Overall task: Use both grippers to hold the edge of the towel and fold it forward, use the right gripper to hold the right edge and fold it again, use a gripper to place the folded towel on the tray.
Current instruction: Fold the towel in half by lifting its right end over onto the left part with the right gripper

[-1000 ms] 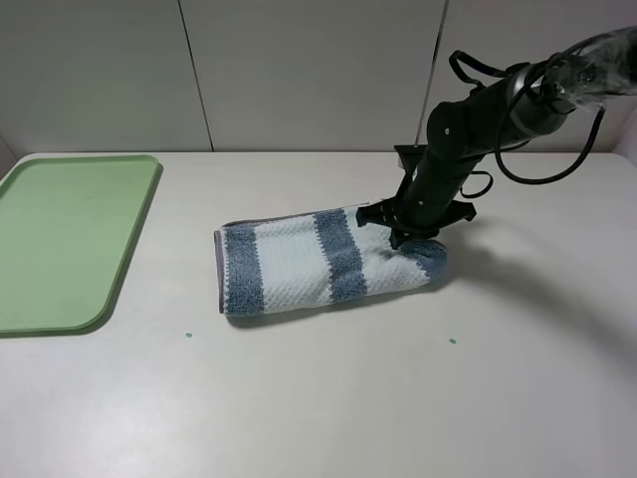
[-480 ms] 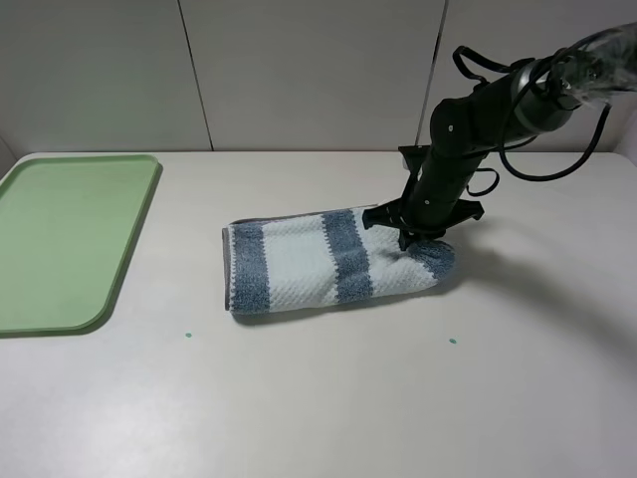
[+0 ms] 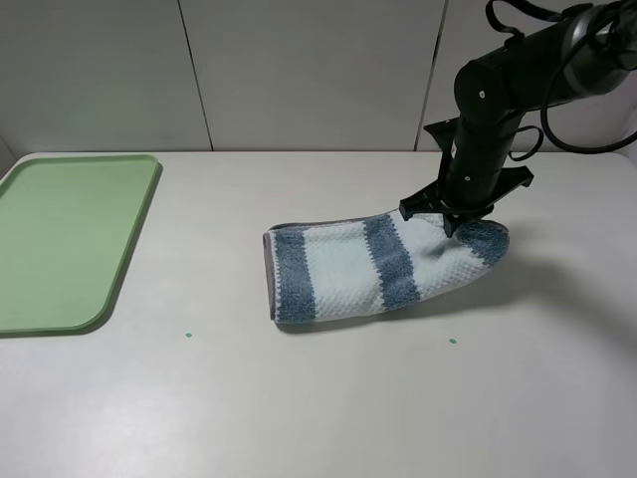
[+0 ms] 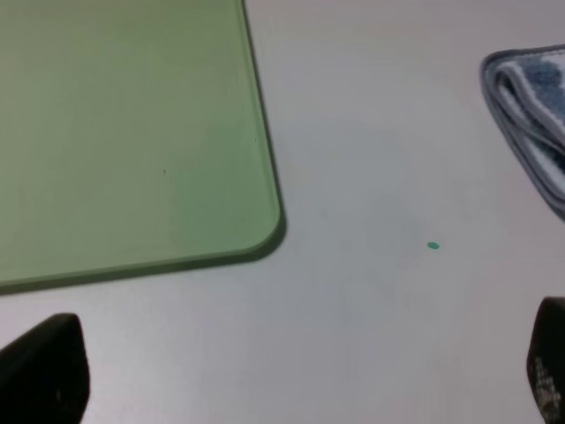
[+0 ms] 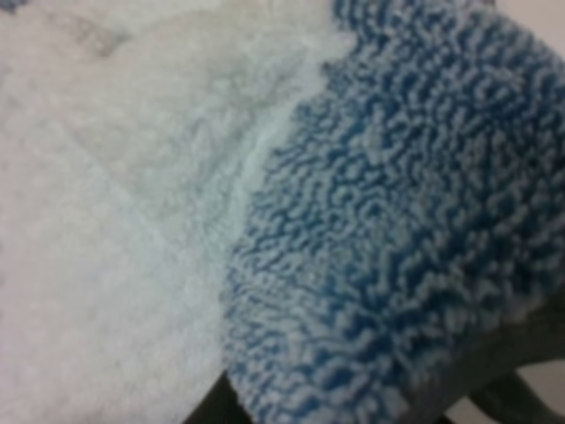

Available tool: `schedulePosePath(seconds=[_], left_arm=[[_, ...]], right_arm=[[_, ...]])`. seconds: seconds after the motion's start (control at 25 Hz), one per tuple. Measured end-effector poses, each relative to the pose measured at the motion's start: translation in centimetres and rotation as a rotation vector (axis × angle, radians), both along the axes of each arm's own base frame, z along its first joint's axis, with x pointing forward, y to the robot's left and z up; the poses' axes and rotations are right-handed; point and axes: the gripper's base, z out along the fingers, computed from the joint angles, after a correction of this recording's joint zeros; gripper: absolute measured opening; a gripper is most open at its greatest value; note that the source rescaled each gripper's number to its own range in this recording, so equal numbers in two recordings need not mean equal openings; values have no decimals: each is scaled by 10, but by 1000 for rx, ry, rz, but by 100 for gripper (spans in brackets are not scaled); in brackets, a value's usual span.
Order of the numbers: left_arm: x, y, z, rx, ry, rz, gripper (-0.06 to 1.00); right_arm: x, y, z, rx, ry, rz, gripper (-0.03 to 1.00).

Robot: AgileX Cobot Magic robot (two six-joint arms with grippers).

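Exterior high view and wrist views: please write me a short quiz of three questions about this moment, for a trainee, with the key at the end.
1. True or false: the towel lies on the tray.
2. Choose one: the right gripper holds the towel at A) the end far from the tray, B) the end near the tray, C) the middle.
3. Fill in the missing word: the left gripper hangs over the table with its jaws ____ and nothing between them.

Key: 1 false; 2 A; 3 open.
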Motion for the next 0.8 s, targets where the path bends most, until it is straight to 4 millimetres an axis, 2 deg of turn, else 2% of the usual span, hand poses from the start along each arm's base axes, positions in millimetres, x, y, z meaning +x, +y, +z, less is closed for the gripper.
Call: schedulePosePath(seconds=[0.44, 0.8], left_arm=[[0, 0, 0, 0, 0, 0, 99], [0, 0, 0, 0, 1, 0, 99]], right_arm=[[-9, -7, 44, -5, -68, -2, 8], [-19, 2, 51, 126, -7, -84, 8]])
